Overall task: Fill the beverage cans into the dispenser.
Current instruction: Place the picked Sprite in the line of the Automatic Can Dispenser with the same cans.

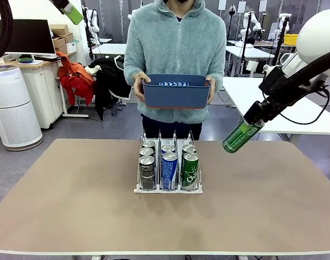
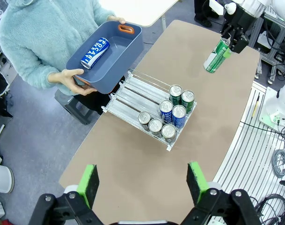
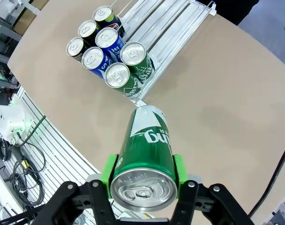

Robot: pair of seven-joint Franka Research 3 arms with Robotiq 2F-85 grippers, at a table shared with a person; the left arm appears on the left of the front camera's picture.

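Green can in the right gripper, beside the rack

The right gripper (image 1: 251, 123) was clamped on a slim green metal drink can (image 1: 240, 136), tilted above the tan table (image 1: 72, 200) to the right of the white wire-divided dispenser rack (image 1: 167, 190). The rack held seven upright cans (image 1: 169, 165). The left gripper (image 2: 142, 183) hung with its fingers spread, empty. A person's hands (image 2: 72, 79) held a dark blue plastic tub (image 2: 128, 47) with one blue can (image 2: 94, 52) in it.

A person in a pale fleece (image 1: 175, 49) holds a dark blue tub (image 1: 176, 93) beyond the table's (image 1: 72, 206) far edge; a white air purifier (image 1: 13, 108) stands past its far-left corner.
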